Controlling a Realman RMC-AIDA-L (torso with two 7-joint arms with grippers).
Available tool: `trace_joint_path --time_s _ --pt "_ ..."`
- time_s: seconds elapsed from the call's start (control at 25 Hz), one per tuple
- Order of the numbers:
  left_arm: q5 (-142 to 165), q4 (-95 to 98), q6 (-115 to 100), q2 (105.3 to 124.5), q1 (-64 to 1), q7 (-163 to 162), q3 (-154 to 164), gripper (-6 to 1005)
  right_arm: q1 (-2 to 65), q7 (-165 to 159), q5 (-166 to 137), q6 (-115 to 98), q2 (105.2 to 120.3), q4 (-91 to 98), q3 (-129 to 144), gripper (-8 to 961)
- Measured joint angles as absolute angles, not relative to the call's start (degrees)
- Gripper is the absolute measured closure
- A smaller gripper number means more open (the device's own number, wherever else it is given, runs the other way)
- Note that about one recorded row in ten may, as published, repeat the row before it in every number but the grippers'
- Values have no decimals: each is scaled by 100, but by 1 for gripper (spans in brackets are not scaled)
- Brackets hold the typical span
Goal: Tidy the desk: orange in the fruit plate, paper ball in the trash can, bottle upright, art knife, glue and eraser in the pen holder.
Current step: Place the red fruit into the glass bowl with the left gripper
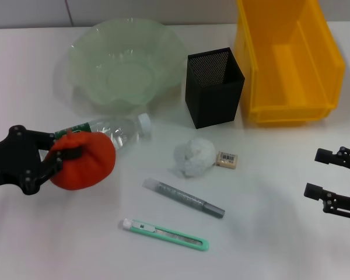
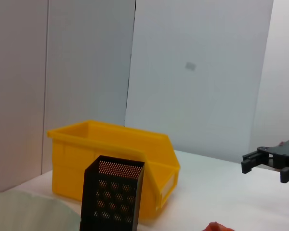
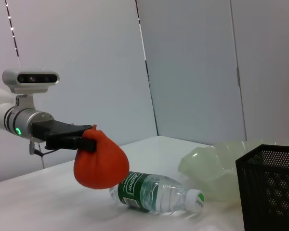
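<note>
The left tool (image 1: 63, 153) pinches the orange (image 1: 84, 161) above the worktop (image 1: 268, 233) — nothing is tidied yet — while the right tool (image 1: 326, 174) waits spread.

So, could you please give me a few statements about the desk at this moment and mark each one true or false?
1. The left pincer holds the orange above the table. True.
2. The water bottle stands upright. False: it lies on its side.
3. The paper ball is inside the yellow bin. False: it lies on the table beside the eraser.
4. The right pincer is open and holds nothing. True.
5. The art knife is in the pen holder. False: it lies on the table.
</note>
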State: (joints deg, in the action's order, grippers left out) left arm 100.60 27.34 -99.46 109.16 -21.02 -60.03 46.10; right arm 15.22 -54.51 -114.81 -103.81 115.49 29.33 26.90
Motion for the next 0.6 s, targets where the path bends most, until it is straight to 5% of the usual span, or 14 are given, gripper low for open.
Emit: trace_joint_path --time_s 0.6 --pt "10053 2732 -9694 11304 -2440 -6012 4159 946 1562 -5449 -11504 -10367 11549 2912 2687 198"
